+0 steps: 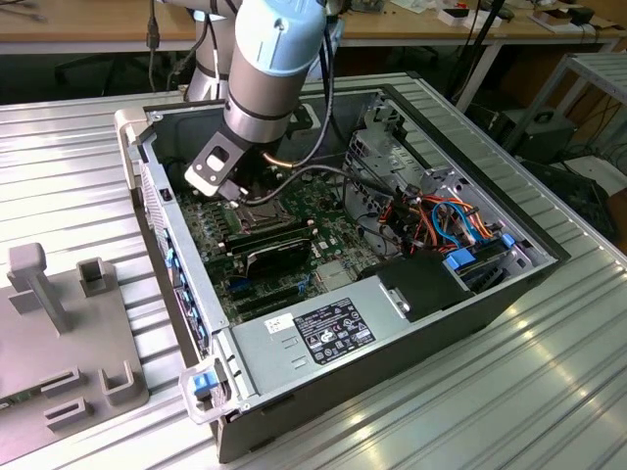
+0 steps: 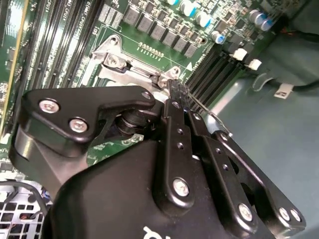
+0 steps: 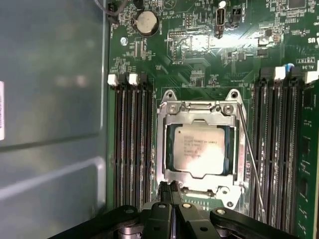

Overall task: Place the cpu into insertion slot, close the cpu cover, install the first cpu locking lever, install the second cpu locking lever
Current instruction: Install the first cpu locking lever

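My gripper [image 3: 169,185] has its fingers pinched together, with nothing I can make out between them, and its tips are just at the near edge of the cpu cover [image 3: 162,149]. The cover lies flat over the insertion slot [image 3: 230,145], with the cpu [image 3: 199,149] seated in its window straight ahead of the tips. A thin locking lever [image 3: 250,159] runs along one flank of the slot, roughly parallel to my fingers.

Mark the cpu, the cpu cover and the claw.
cpu [image 3: 198,149], first wrist view, middle of its metal face.
cpu cover [image 3: 162,144], first wrist view, the frame strip along one side of the cpu.
claw [image 3: 169,186], first wrist view, between its fingertips at the cover's edge.
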Robot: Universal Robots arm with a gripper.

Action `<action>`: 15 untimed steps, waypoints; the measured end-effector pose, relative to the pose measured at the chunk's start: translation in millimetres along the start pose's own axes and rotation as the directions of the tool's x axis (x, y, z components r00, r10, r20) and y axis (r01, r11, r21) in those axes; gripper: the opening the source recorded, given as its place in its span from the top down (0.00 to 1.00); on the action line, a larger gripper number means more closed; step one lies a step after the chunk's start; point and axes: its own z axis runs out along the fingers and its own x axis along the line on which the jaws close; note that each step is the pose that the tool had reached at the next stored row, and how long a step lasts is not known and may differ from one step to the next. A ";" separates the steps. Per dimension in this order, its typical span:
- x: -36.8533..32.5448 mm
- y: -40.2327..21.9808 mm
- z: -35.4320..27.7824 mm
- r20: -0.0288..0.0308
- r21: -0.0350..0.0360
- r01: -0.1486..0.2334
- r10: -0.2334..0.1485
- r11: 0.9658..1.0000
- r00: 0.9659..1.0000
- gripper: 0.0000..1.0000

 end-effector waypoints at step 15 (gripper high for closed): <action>4.5 -20.6 -15.0 0.027 0.001 0.000 0.000 1.000 1.000 0.89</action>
